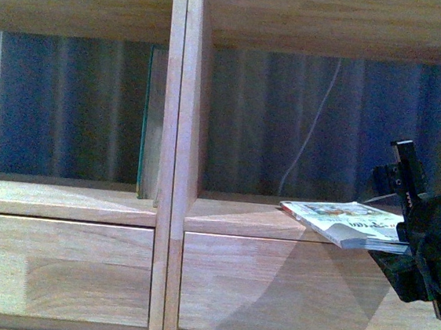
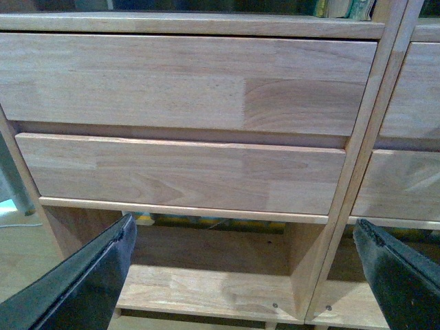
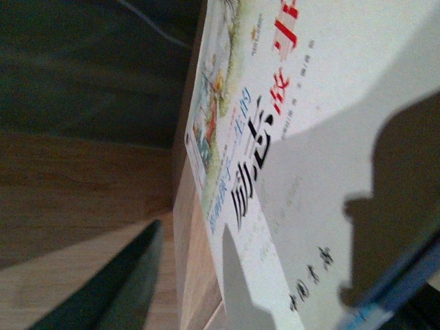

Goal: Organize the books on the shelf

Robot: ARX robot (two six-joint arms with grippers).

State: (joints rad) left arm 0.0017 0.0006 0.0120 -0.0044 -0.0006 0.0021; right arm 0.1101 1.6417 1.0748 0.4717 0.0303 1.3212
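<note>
My right gripper [image 1: 405, 246] is shut on the white-covered paperback book [image 1: 346, 223], which lies flat with its far corner at the front lip of the right compartment of the light-wood shelf [image 1: 170, 207]. In the right wrist view the cover [image 3: 309, 137] fills the right part of the frame, with red and black characters and a colourful picture. A thin dark teal-edged book [image 1: 146, 122] stands upright against the divider in the left compartment. My left gripper [image 2: 244, 237] is open and empty, facing two drawer fronts [image 2: 185, 172] low on the shelf.
A blue striped curtain [image 1: 69, 106] and a white cable [image 1: 306, 138] show behind the backless compartments. The upper shelf board [image 1: 299, 16] hangs over both compartments. An open bottom compartment [image 2: 206, 282] lies under the drawers. Book spines [image 2: 340, 8] show at the top of the left wrist view.
</note>
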